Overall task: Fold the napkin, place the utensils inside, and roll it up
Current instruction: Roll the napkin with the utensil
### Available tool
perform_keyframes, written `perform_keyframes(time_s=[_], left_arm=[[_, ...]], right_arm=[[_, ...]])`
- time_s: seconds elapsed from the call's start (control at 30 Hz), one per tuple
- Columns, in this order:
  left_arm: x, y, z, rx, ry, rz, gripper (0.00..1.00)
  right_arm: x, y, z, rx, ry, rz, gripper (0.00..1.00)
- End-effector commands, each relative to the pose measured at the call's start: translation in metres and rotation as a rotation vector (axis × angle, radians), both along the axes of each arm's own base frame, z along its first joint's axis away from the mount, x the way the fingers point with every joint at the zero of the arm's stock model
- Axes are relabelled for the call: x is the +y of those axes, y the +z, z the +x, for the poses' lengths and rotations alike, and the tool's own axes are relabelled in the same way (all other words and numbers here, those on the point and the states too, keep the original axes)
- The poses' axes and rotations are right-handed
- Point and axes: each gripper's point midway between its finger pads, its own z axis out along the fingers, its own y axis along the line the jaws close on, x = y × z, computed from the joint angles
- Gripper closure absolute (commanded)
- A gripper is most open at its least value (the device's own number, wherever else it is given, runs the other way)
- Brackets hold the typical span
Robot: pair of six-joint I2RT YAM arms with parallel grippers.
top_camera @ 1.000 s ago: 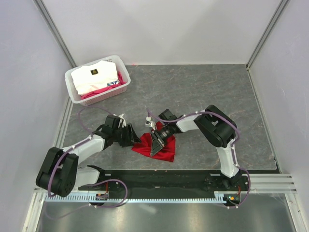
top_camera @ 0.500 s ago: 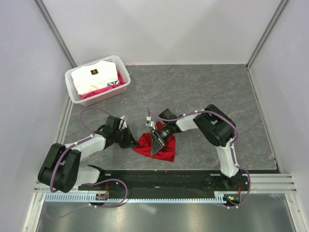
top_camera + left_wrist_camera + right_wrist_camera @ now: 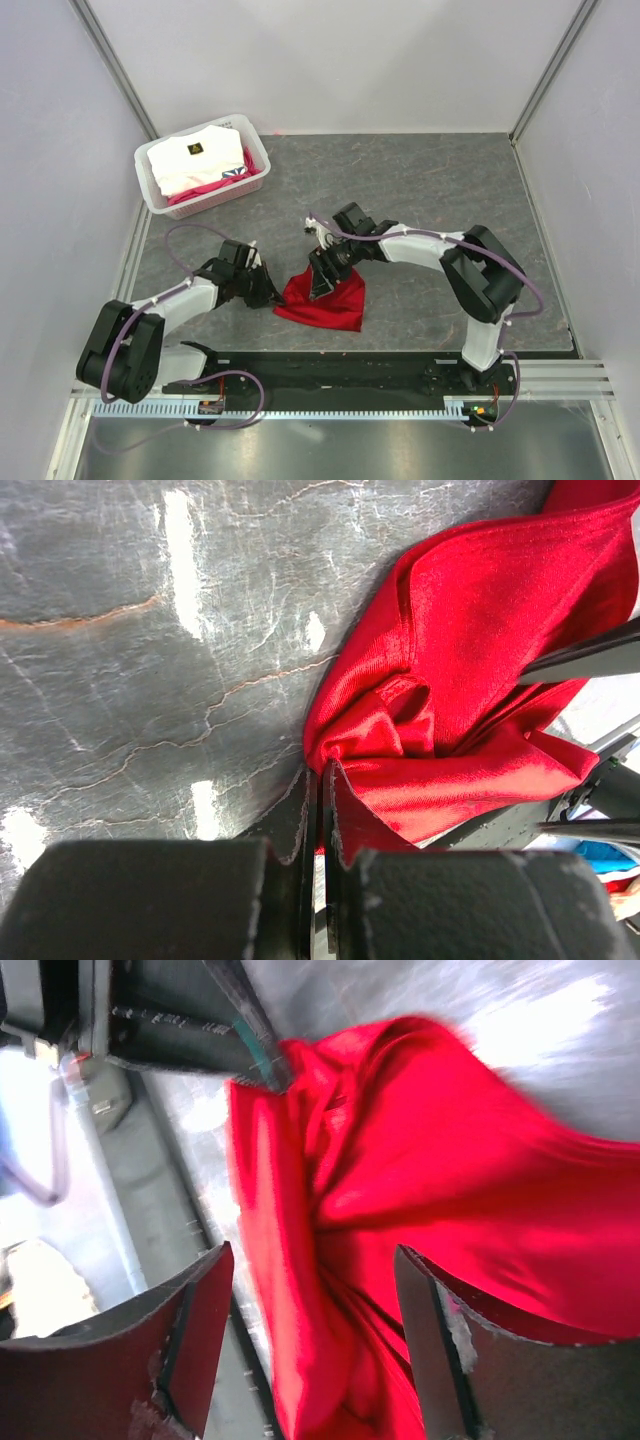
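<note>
Left hand [image 3: 268, 291] is clenched on the left corner of the napkin [image 3: 325, 305], with a thin fold of red cloth pinched between its shut jaws, low against the worktop [image 3: 430, 190]. Our right hand [image 3: 322, 274] hangs over the far side of the cloth, released. Its fingers [image 3: 195, 1330] are spread wide and grip nothing, as far as we can tell, and red fabric lies beneath and between them. The napkin sits creased between the two hands, in the near half of the worktop. We cannot find the spoon in any view.

We judge the fold is not yet made, though the cloth lies fairly flat with a straight near edge showing. To do this step well, we would have the right hand settle on the corner opposite the left one and pinch only the outer layer. Both hands would then draw apart gently until the fabric goes taut and flat. Only then would we bring one edge over to meet the other, keeping the corners matched.

The napkin's near edge lies close to the black rail [image 3: 330, 368] at the arm bases, so there is little room to pull that way. Open worktop lies beyond and to the right. The basket [image 3: 147, 180] of white and pink fabric is well apart, at the far left
</note>
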Motion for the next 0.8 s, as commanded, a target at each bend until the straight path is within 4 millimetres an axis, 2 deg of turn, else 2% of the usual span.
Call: perform_keyframes(time_s=[0.0, 0.03, 0.07, 0.1, 0.13, 0.17, 0.2, 0.23, 0.33, 0.4, 0.6, 0.77], left_arm=[[0.007, -0.001, 0.007, 0.013, 0.017, 0.056, 0.98], [0.007, -0.001, 0.008, 0.01, 0.014, 0.057, 0.98], [0.006, 0.002, 0.012, 0.003, 0.018, 0.054, 0.98], [0.006, 0.001, 0.013, 0.008, 0.015, 0.057, 0.98], [0.006, 0.002, 0.014, 0.008, 0.014, 0.056, 0.98], [0.006, 0.003, 0.016, 0.006, 0.014, 0.056, 0.98], [0.006, 0.004, 0.017, 0.004, 0.012, 0.058, 0.98], [0.006, 0.004, 0.018, 0.005, 0.014, 0.059, 0.98], [0.007, 0.006, 0.02, 0.0, 0.014, 0.061, 0.98], [0.007, 0.007, 0.023, -0.004, 0.017, 0.062, 0.98], [0.007, 0.006, 0.022, 0.006, 0.015, 0.061, 0.98], [0.007, 0.006, 0.022, 0.007, 0.013, 0.06, 0.98]], right_arm=[[-0.004, 0.032, 0.027, -0.339, -0.055, -0.076, 0.26], [-0.002, 0.027, 0.013, -0.379, -0.032, -0.108, 0.25], [0.0, 0.037, 0.011, -0.45, -0.039, -0.102, 0.25], [-0.006, 0.034, 0.019, -0.53, -0.09, -0.164, 0.24], [-0.003, 0.027, 0.001, -0.561, -0.06, -0.186, 0.24], [0.0, 0.035, 0.001, -0.636, -0.061, -0.177, 0.23], [-0.004, 0.033, 0.005, -0.694, -0.092, -0.216, 0.23], [-0.002, 0.028, -0.009, -0.727, -0.063, -0.231, 0.23], [-0.001, 0.025, -0.022, -0.825, -0.05, -0.267, 0.22], [0.001, 0.018, -0.032, -0.863, -0.022, -0.292, 0.22], [0.0, -0.001, -0.034, -0.936, 0.021, -0.369, 0.22], [0.005, -0.007, -0.036, -0.929, 0.055, -0.361, 0.22]])
